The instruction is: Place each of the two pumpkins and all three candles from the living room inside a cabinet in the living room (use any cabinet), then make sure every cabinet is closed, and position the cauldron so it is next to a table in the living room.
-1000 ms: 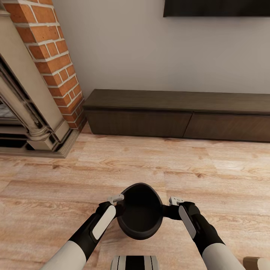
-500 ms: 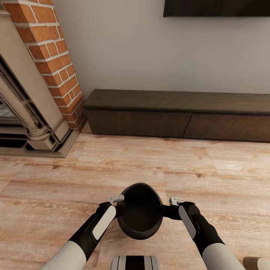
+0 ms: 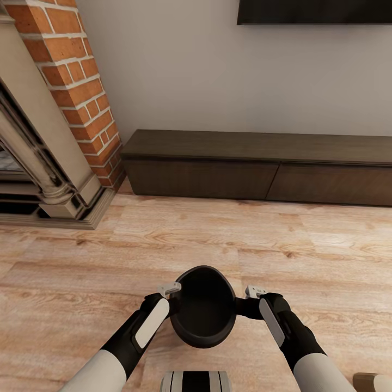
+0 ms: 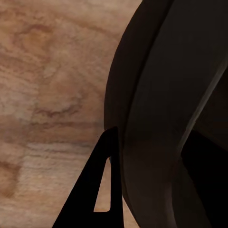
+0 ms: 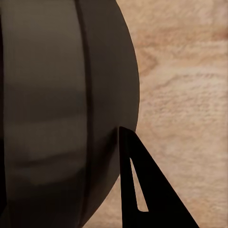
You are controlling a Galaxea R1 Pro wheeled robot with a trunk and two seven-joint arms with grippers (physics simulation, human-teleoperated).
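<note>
The matte-black cauldron (image 3: 204, 313) hangs above the wood floor, tilted with its wide mouth facing up toward my head camera. My left gripper (image 3: 173, 301) is shut on its left rim and my right gripper (image 3: 243, 306) on its right rim. In the left wrist view one dark finger (image 4: 102, 185) lies against the cauldron's outer wall (image 4: 161, 95); the right wrist view shows the same with a finger (image 5: 137, 190) beside the wall (image 5: 61, 109). The low dark-brown cabinet (image 3: 256, 163) stands ahead against the wall, both fronts shut. Pumpkins, candles and table are out of view.
A brick column (image 3: 81, 81) and the beige fireplace surround (image 3: 38, 163) stand at the left. A dark screen (image 3: 316, 11) hangs on the wall above the cabinet. Light plank floor (image 3: 218, 239) lies between me and the cabinet. A tan object's edge (image 3: 375, 381) shows at the lower right.
</note>
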